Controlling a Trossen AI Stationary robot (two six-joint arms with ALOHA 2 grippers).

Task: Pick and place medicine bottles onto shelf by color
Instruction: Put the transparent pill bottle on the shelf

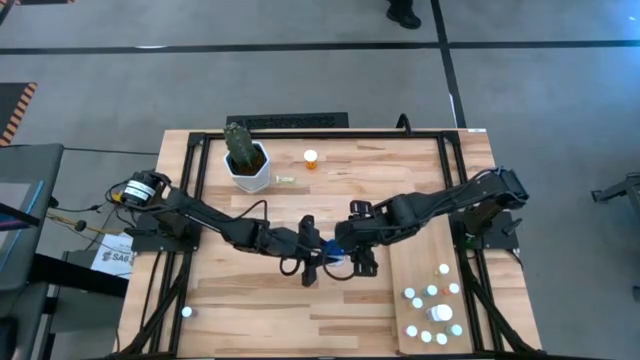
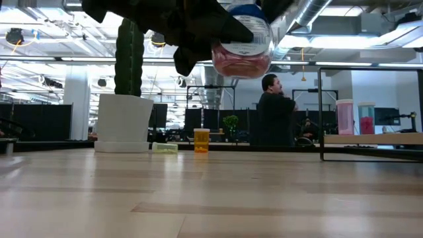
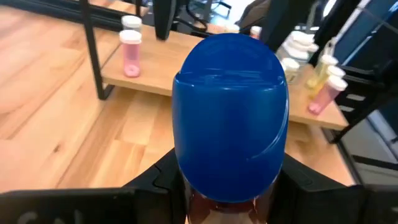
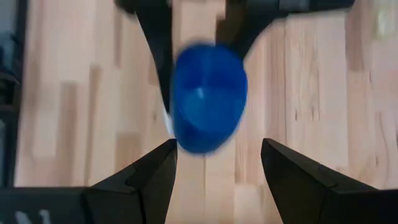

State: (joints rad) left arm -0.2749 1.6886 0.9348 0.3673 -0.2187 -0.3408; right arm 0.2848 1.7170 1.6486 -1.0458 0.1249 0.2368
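A bottle with a blue cap (image 3: 230,106) and a pinkish-red body (image 2: 241,56) hangs above the middle of the table. My left gripper (image 3: 230,186) is shut on it, reaching in from the table's left (image 1: 318,255). My right gripper (image 4: 217,149) hovers open just right of it (image 1: 354,258). Its fingers stand apart on this side of the blue cap (image 4: 208,96) and touch nothing. The shelf (image 1: 425,250), a pale panel at the table's right, carries several small bottles (image 1: 432,312). My left gripper pinches the bottle's body just below the cap (image 3: 224,208) between its two fingers (image 3: 163,180). The fingers come from the table's left, slanting a little downward. The bottle is lifted clear of the table, cap uppermost.
A white pot with a cactus (image 1: 247,160) stands at the far left. An orange bottle (image 1: 311,158) and a small pale item (image 1: 285,179) stand beside it. A white-capped bottle (image 1: 186,312) sits near the front left corner. A person (image 2: 274,112) stands in the room beyond the table.
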